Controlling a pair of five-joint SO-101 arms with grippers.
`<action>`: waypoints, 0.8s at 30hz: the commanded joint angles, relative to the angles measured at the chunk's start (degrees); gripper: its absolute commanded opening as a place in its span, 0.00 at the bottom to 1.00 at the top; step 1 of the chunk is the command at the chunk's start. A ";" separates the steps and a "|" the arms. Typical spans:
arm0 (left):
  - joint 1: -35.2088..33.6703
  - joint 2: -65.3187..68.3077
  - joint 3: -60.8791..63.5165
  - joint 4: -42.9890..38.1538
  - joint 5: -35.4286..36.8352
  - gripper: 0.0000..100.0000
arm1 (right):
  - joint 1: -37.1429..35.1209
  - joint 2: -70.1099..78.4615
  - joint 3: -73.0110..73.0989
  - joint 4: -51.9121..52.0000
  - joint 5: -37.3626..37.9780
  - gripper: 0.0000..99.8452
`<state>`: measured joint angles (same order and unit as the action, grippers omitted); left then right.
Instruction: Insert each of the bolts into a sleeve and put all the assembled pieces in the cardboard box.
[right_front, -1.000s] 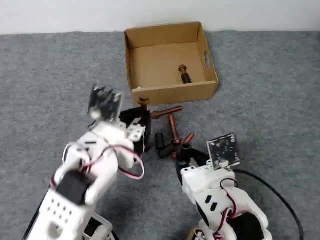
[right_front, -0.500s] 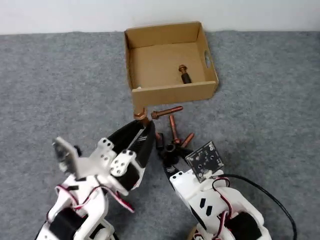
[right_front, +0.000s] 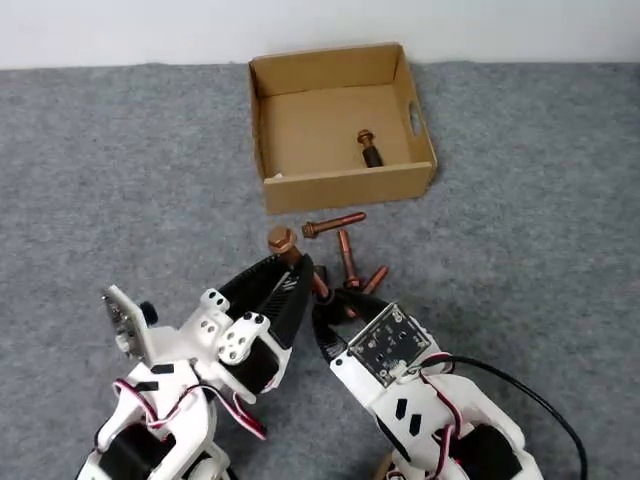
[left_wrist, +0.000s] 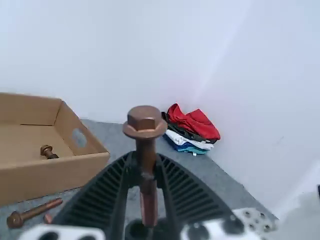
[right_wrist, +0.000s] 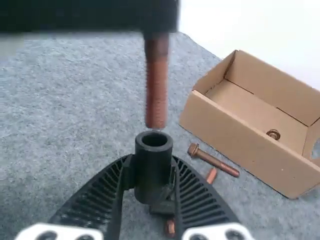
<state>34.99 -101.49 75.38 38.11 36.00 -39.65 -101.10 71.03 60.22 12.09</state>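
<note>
One assembled piece (right_front: 369, 148) lies inside the box (right_front: 340, 187). In front of the box, the left claw (left_wrist: 145, 162) pinches a bolt (left_wrist: 146, 122) just over the sleeve (right_wrist: 153, 150), which the right claw (right_wrist: 153, 172) pinches (not yet inserted). Other bolts (right_front: 335, 225) lie loose.

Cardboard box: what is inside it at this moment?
One sleeved bolt lies on the floor of the cardboard box, near the slotted wall. The near wall hides a thin floor strip.

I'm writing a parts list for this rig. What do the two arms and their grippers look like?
The left arm and right arm have white shells with black motors and looping red, white and black wires. The left gripper and right gripper have black ribbed, tapering fingers. A black cable trails from the right arm.
</note>
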 joint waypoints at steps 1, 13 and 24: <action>0.18 -0.62 0.22 -0.09 0.35 0.00 | -0.40 -0.40 -0.79 -1.63 0.62 0.01; 0.26 -0.53 2.33 5.19 0.18 0.00 | -0.31 -0.40 -0.88 -6.02 4.75 0.01; 8.53 -0.62 6.64 9.67 -9.14 0.02 | -0.40 -0.40 -0.53 -6.37 5.89 0.01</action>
<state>41.05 -102.29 81.63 45.41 28.09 -39.56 -100.84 71.82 55.82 17.27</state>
